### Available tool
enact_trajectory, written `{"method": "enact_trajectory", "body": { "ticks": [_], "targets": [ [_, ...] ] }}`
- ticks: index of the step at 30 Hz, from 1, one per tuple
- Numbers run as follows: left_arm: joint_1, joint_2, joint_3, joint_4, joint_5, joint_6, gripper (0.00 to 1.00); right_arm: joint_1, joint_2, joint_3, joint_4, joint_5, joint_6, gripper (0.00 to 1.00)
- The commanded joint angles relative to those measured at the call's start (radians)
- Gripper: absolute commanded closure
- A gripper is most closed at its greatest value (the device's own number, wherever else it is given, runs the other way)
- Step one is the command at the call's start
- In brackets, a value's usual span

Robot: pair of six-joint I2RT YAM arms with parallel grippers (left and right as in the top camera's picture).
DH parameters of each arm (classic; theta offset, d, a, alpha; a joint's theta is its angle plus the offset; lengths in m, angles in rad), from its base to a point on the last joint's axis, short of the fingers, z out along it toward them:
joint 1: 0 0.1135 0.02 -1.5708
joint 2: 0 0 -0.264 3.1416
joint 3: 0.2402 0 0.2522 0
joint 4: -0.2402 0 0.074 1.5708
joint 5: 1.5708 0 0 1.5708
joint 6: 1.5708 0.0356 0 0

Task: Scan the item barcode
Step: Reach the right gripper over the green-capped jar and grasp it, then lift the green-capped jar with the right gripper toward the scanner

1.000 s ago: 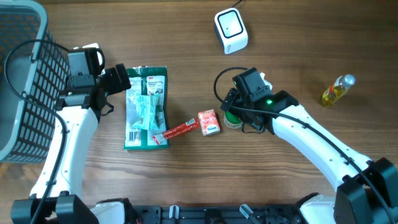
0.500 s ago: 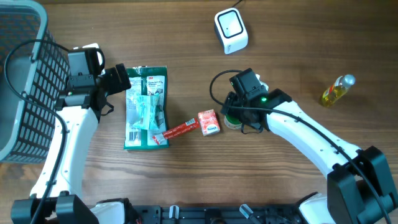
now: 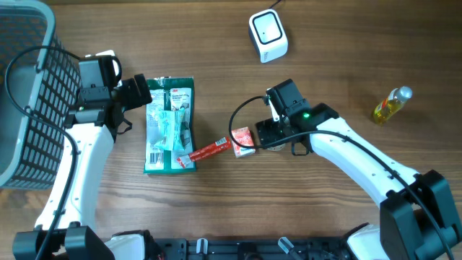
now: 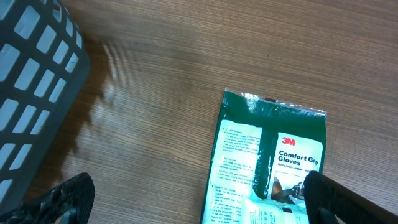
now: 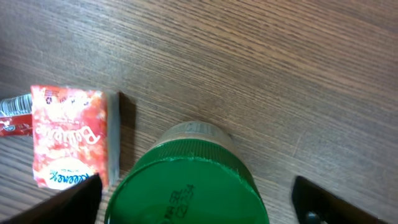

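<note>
Wooden bench [image 3: 346,43], seen from overhead and from both wrists.

A grey lattice basket [image 3: 22,94] stands at the far left edge. To its right lies a flat green pack of comfort-grip gloves [image 3: 170,126], printed face up.

The left fingers [image 4: 62,199] are spread wide and hold nothing. They hang over bare wood and the top edge of the glove pack.

A white barcode scanner [image 3: 268,35] sits at the upper middle of the bench, well apart from the other goods.

A jar with a green screw lid [image 5: 186,186] stands upright right of centre. The right fingers [image 5: 74,202] are parted widely, one on either side of the lid and neither touching it, so the jar is not gripped.

A small red carton [image 3: 243,142] lies just to the left of the jar. A bottle of yellow liquid [image 3: 391,105] lies alone near the right edge. A thin red sachet [image 3: 209,151] runs slantwise between the carton and the lower corner of the glove pack.
</note>
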State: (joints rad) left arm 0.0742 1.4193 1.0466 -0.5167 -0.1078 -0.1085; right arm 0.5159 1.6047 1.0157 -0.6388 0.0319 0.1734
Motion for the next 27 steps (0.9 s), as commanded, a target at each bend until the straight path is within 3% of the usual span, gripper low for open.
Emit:
{"method": "enact_trajectory", "body": {
  "ticks": [1,2,4,7,9,14,16,19,21,23,27],
  "targets": [
    [0.006,-0.011,0.008,0.003,-0.006,0.019,0.00,0.003,0.013,-0.010,-0.015,0.001,0.323,0.00],
    [0.006,-0.011,0.008,0.003,-0.006,0.019,0.00,0.003,0.013,-0.010,-0.020,-0.021,0.367,0.01],
    [0.006,-0.011,0.008,0.003,-0.006,0.019,0.00,0.003,0.013,-0.010,-0.020,-0.079,0.417,0.14],
    [0.006,-0.011,0.008,0.003,-0.006,0.019,0.00,0.003,0.013,-0.010,-0.024,-0.075,0.398,0.27],
    [0.006,-0.011,0.008,0.003,-0.006,0.019,0.00,0.003,0.013,-0.010,-0.029,-0.045,0.379,0.31],
    [0.006,-0.011,0.008,0.003,-0.006,0.019,0.00,0.003,0.013,-0.010,-0.024,-0.020,0.116,0.32],
    [0.006,-0.011,0.008,0.003,-0.006,0.019,0.00,0.003,0.013,-0.010,-0.024,-0.020,-0.039,0.29],
    [0.006,-0.011,0.008,0.003,-0.006,0.019,0.00,0.003,0.013,-0.010,-0.016,-0.021,-0.085,0.20],
    [0.006,-0.011,0.008,0.003,-0.006,0.019,0.00,0.003,0.013,-0.010,-0.002,-0.024,-0.013,0.00],
    [0.006,-0.011,0.008,0.003,-0.006,0.019,0.00,0.003,0.013,-0.010,0.013,-0.030,0.100,0.00],
    [0.006,-0.011,0.008,0.003,-0.006,0.019,0.00,0.003,0.013,-0.010,0.024,-0.032,0.117,0.00]
  ]
}}
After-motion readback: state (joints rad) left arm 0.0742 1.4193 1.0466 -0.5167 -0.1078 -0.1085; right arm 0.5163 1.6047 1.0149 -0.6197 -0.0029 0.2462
